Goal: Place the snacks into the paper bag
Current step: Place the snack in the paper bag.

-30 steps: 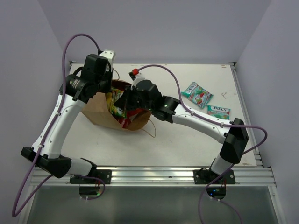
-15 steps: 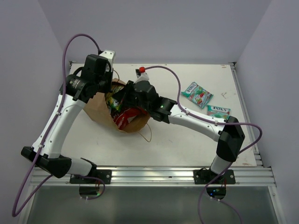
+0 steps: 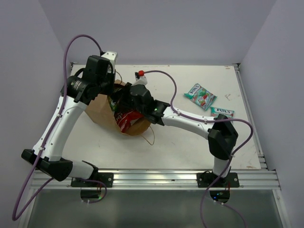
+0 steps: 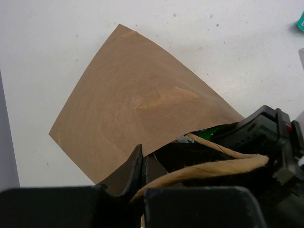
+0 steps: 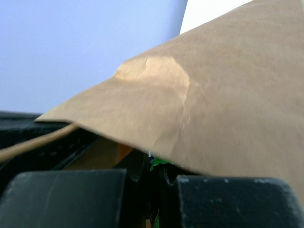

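The brown paper bag (image 3: 97,113) lies on its side with its mouth to the right. My left gripper (image 3: 110,90) is shut on the bag's upper edge (image 4: 137,104) and holds the mouth open; a twisted handle (image 4: 213,168) runs across its fingers. My right gripper (image 3: 121,101) reaches into the mouth, shut on the green candy bag (image 5: 158,164), under the bag's paper (image 5: 213,104). A red-orange packet (image 3: 125,119) lies inside the mouth. A green multicoloured packet (image 3: 200,95) and a small teal packet (image 3: 222,112) lie on the table at the right.
A loose handle loop (image 3: 152,137) of the bag rests on the table in front of the mouth. The right arm (image 3: 190,118) stretches across the middle of the white table (image 3: 180,147). Walls close the back and both sides.
My right gripper has pushed leftward and deeper into the bag mouth with the green packet. The right elbow has swung left. The left gripper has stayed put.
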You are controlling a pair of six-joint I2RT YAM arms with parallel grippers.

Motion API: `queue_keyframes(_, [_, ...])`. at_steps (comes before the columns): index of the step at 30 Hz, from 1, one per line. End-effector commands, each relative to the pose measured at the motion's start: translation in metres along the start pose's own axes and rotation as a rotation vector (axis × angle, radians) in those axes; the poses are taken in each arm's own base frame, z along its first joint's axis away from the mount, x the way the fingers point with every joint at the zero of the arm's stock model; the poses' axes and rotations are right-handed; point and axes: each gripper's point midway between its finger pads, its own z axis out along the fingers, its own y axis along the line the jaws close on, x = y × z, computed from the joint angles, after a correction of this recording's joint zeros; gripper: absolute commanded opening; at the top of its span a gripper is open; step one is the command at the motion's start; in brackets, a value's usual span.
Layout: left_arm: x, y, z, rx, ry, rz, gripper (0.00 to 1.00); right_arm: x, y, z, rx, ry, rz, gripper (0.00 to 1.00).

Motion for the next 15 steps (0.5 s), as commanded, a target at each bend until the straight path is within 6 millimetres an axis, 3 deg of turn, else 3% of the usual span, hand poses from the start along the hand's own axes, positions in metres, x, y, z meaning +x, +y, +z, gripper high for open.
queue_keyframes(1, [-0.020, -0.017, -0.014, 0.084, -0.072, -0.052, 0.00, -0.040, 0.035, 0.012, -0.075, -0.155, 0.076, 0.00])
queue_keyframes(2, [-0.021, -0.020, -0.014, 0.095, -0.072, -0.054, 0.00, -0.030, 0.025, 0.021, -0.043, -0.137, 0.059, 0.00])
queue_keyframes(4, [-0.019, -0.020, -0.012, 0.089, -0.061, -0.057, 0.00, -0.030, 0.026, 0.026, -0.033, -0.130, 0.059, 0.14])
queue_keyframes(7, [-0.020, -0.011, -0.012, 0.036, -0.062, -0.060, 0.00, -0.027, 0.013, 0.019, 0.004, -0.122, 0.057, 0.35])
queue_keyframes(8, [-0.020, -0.007, -0.011, 0.014, -0.064, -0.062, 0.00, -0.034, 0.019, 0.008, -0.003, -0.133, 0.064, 0.39])
queue_keyframes(10, [-0.021, -0.005, -0.011, -0.002, -0.067, -0.063, 0.00, -0.031, 0.005, 0.000, 0.031, -0.127, 0.072, 0.43])
queue_keyframes(15, [-0.023, -0.006, -0.010, 0.007, -0.073, -0.063, 0.00, -0.035, 0.004, -0.016, 0.037, -0.129, 0.081, 0.39])
